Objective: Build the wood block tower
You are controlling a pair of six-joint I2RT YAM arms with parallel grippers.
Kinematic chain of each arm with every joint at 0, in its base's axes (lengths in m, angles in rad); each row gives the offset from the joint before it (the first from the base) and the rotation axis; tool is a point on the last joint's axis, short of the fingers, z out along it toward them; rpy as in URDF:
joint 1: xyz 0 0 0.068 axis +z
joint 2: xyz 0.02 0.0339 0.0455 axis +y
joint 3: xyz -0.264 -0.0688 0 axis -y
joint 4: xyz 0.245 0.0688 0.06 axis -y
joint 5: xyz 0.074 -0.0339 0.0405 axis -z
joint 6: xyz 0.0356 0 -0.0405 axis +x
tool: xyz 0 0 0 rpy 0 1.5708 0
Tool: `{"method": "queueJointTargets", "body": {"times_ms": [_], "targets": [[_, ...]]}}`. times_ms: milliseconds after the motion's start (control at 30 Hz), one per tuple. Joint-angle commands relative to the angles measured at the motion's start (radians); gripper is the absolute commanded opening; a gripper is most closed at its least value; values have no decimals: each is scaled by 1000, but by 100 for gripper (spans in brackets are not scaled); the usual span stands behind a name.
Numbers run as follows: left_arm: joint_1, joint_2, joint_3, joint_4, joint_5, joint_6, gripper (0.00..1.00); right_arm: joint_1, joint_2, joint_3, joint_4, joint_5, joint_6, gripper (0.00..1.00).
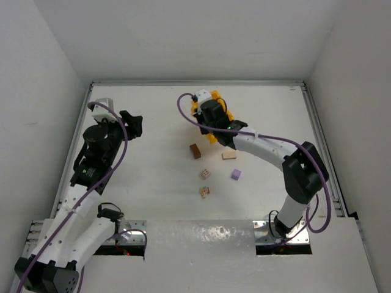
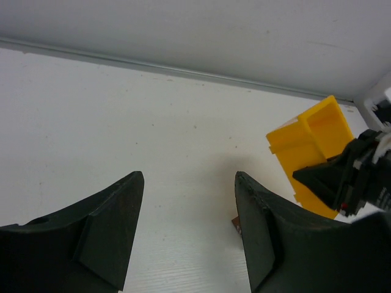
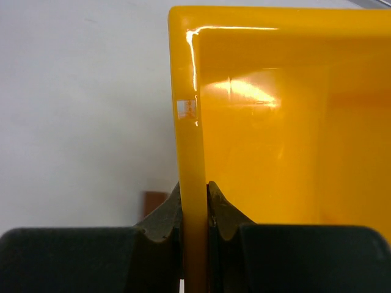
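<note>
My right gripper [image 3: 194, 204] clamps the wall of one yellow bin [image 3: 281, 152]; my left gripper [image 2: 189, 182] gapes empty. At the bin's six o'clock: three tan blocks [image 1: 229, 155] [image 1: 206, 173] [image 1: 204, 191], one brown block [image 1: 195, 151], one purple block [image 1: 236, 174].

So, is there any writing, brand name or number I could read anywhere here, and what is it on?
No text can be read in any view.
Pale sticker on the yellow bin: blurred, unreadable.
Dotted tan block: dark spots only, too small to read as anything.
Pink-marked tan block: marks too small to make out.
</note>
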Motion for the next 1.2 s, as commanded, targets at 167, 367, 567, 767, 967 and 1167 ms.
{"method": "queueJointTargets", "body": {"times_ms": [167,367,567,767,967,1167], "targets": [[10,-75,8,44,89,-23,58,-311,10,32,-255,78,-103,0],[6,-118,10,48,124,-36,58,-561,51,-14,-215,-34,-49,0],[-16,-153,10,41,107,-31,58,-621,188,89,-289,-19,-57,0],[-39,-158,10,37,104,-22,58,-643,225,101,-301,-22,-20,10],[-46,-147,8,38,104,-22,58,-643,213,98,-310,13,14,40],[-48,-135,7,40,104,-23,58,-643,35,62,-290,-7,34,70]]}}
